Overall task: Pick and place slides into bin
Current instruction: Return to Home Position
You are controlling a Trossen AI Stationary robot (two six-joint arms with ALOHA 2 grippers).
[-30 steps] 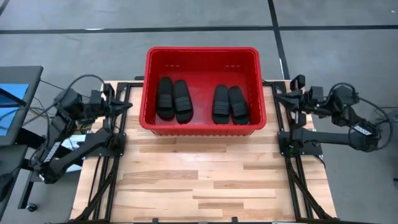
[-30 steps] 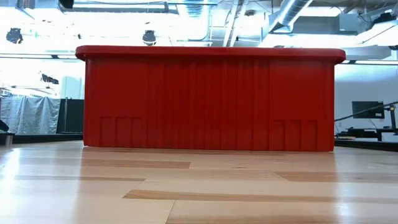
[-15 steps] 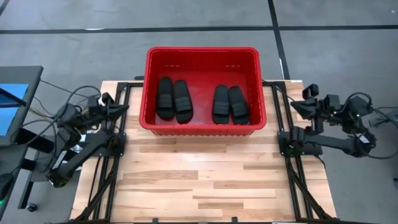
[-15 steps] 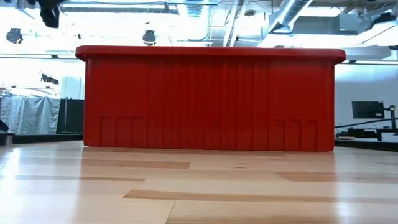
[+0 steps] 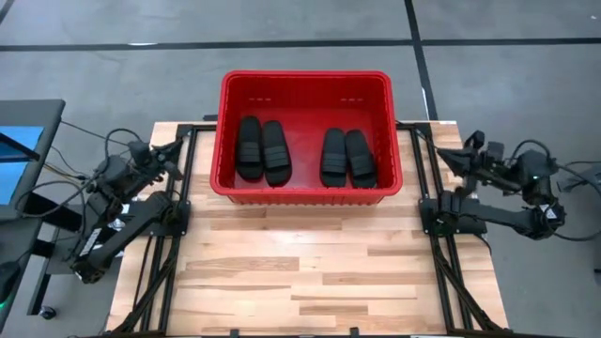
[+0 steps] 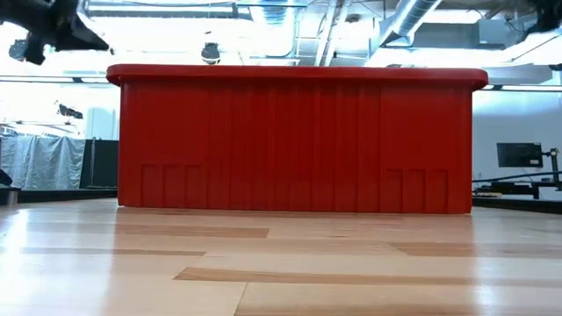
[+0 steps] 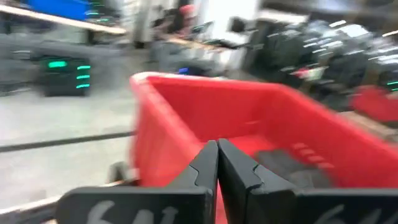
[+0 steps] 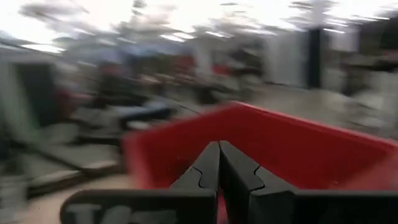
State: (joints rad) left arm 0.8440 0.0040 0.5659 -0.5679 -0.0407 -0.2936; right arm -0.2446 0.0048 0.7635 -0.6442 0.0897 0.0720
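Four black slides lie in two pairs on the floor of the red bin (image 5: pixel 222 131): one pair on the bin's left side (image 5: pixel 263 150), one pair on its right side (image 5: pixel 347 157). The bin stands at the table's far middle; its near wall fills the low view (image 6: pixel 299 145). My left gripper (image 5: pixel 176 150) is shut and empty, over the table's left edge, left of the bin; it also shows in its wrist view (image 7: pixel 217 152). My right gripper (image 5: pixel 449 153) is shut and empty, over the table's right edge, right of the bin; it also shows in its wrist view (image 8: pixel 219 152).
The wooden table top (image 5: pixel 300 272) lies bare in front of the bin. Black frame rails (image 5: pixel 169 272) run along the table's left and right sides. A desk with a screen (image 5: pixel 19 150) stands off the left edge.
Both arms have drawn back from the bin and sunk lower, the left toward the table's left edge, the right toward its right edge. The slides and the bin have stayed where they were.
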